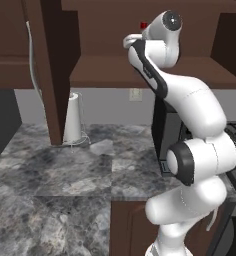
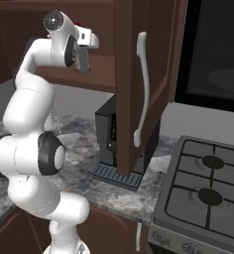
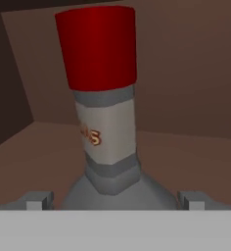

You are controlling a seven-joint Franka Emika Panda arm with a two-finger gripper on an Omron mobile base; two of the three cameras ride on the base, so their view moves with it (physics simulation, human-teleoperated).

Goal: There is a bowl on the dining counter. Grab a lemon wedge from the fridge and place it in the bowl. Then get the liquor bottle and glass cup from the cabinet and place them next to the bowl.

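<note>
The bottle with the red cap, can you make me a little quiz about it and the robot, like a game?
1. True or false: the gripper is open, with one fingertip on each side of the liquor bottle.
2. What colour is the bottle's cap? A green, B red, C blue.
3. Fill in: the bottle stands inside the dark brown wooden ____, whose door is swung open.

Key: 1 true. 2 B. 3 cabinet.
</note>
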